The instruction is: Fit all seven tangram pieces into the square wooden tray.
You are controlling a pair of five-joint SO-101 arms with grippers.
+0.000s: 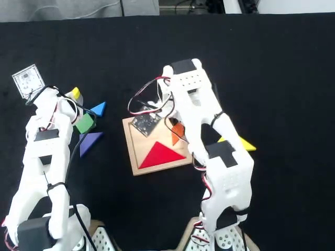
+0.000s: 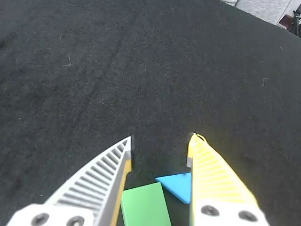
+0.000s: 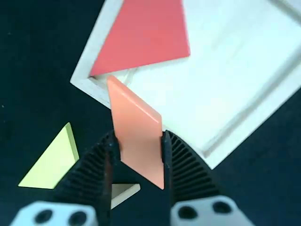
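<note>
high view, from the left: left tool (image 2: pixel 160 148) with fingers apart over green piece (image 2: pixel 145 205) and blue triangle (image 2: pixel 178 185); purple triangle (image 1: pixel 90 141) near them on black bench (image 1: pixel 282 78); wooden tray (image 1: pixel 137 157) holding red triangle (image 1: pixel 159 155); right tool (image 3: pixel 137 141) clamped on orange piece (image 3: pixel 136 127) at the tray's rim; yellow triangle (image 1: pixel 243 144) farther right.

Likely a robotics lab: a table (image 1: pixel 293 63) draped in black cloth, a white left arm (image 1: pixel 44 157) and right arm (image 1: pixel 225 167) fixed at its near edge, exposed wiring (image 1: pixel 140 94), and a bare circuit board (image 1: pixel 29 79) at far left.
</note>
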